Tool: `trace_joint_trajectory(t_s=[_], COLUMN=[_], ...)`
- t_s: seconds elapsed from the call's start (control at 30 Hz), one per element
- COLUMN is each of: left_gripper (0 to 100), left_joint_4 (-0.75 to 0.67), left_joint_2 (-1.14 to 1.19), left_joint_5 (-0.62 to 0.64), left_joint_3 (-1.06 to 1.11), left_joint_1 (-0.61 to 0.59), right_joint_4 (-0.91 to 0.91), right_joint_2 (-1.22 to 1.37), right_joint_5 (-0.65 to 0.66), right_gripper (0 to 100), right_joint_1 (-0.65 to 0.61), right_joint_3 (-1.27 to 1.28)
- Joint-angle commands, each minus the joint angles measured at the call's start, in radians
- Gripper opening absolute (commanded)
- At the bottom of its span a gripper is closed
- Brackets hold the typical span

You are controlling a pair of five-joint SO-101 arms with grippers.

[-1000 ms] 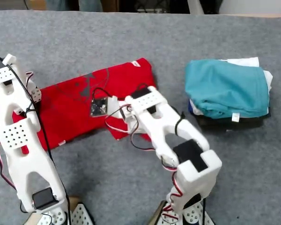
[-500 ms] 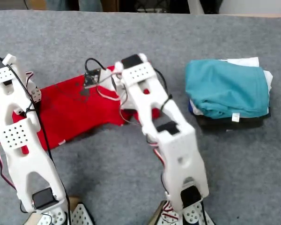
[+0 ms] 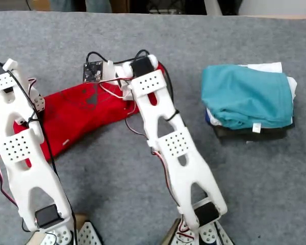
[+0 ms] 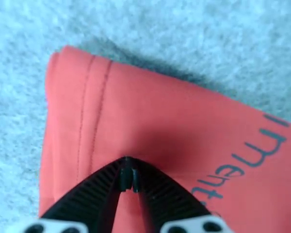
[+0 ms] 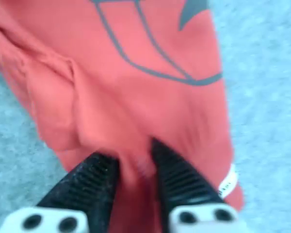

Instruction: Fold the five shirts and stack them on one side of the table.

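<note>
A red shirt (image 3: 76, 112) with a dark print lies slantwise across the left-middle of the grey table, folded into a long band. My left gripper (image 3: 36, 103) is at its left end; in the left wrist view the gripper (image 4: 127, 177) is shut on the red shirt (image 4: 160, 121) near a hemmed corner. My right gripper (image 3: 121, 91) sits over the shirt's far right part. The right wrist view shows this gripper (image 5: 136, 162) opening, with a fold of the red shirt (image 5: 150, 43) between its black fingers (image 5: 94, 179). A small white label (image 5: 228, 182) shows beside them.
A stack of folded shirts stands at the right, a teal shirt (image 3: 245, 94) on top, white (image 3: 268, 67) and dark (image 3: 250, 133) ones beneath. The grey carpet-like table (image 3: 117, 173) spreads around. Both arm bases stand at the near edge.
My right arm swung from the shirt's near edge to its far side, carrying the near right part over. The shirt is now a narrower band. The left arm stayed put.
</note>
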Motion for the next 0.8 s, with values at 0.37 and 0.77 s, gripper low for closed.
trace_joint_trajectory(t_s=[0.37,0.77], left_gripper=[3,3], left_joint_4=[0.002,0.002], left_joint_2=[0.003,0.005], left_joint_5=[-0.002,-0.003], left_joint_3=[0.005,0.005], left_joint_1=[0.002,-0.005], right_joint_4=[0.097,0.091], right_joint_2=[-0.262,-0.611], right_joint_5=[-0.216,-0.334], right_gripper=[45.9,1.7], right_joint_1=[0.014,0.017], right_joint_3=[-0.005,0.697])
